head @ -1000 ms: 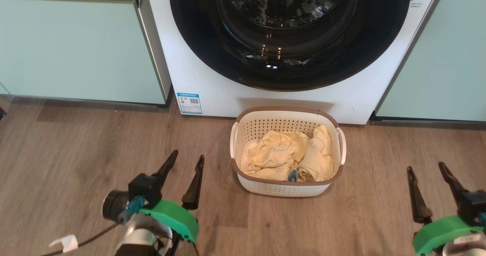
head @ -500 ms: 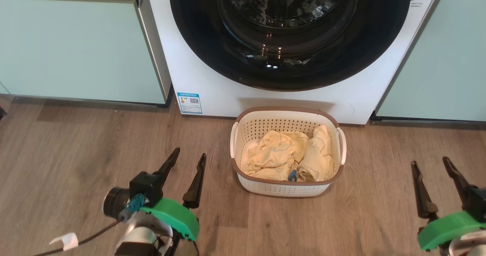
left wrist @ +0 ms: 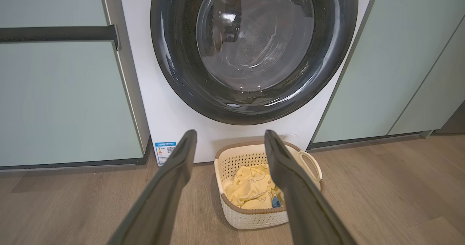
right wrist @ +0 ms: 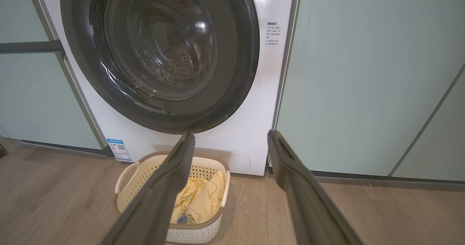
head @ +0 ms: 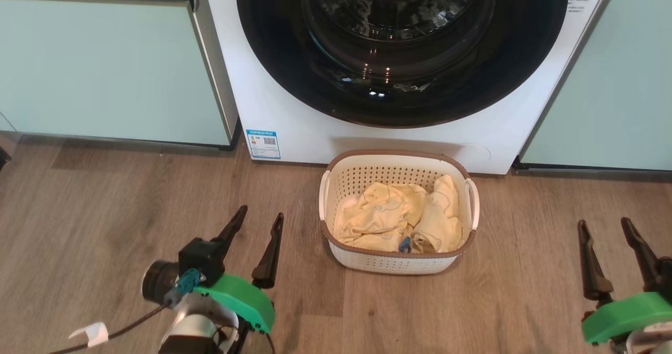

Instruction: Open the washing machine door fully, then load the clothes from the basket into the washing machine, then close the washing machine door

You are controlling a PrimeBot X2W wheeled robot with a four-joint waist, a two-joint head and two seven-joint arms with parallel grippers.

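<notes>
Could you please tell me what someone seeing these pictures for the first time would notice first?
The big round black-rimmed door of the white washing machine, shut, dominates the top centre of the head view. Right below it on the wood floor stands a cream basket holding pale yellow clothes. The left gripper and right gripper show low on either side, jaws open and empty.

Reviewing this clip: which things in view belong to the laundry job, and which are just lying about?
Job: washing machine; washing machine door, shut; basket in front of it; clothes inside the basket; left gripper and right gripper, both open and empty.

Lying about: mint-green cabinet panels on either side; blue sticker; wooden floor.
</notes>
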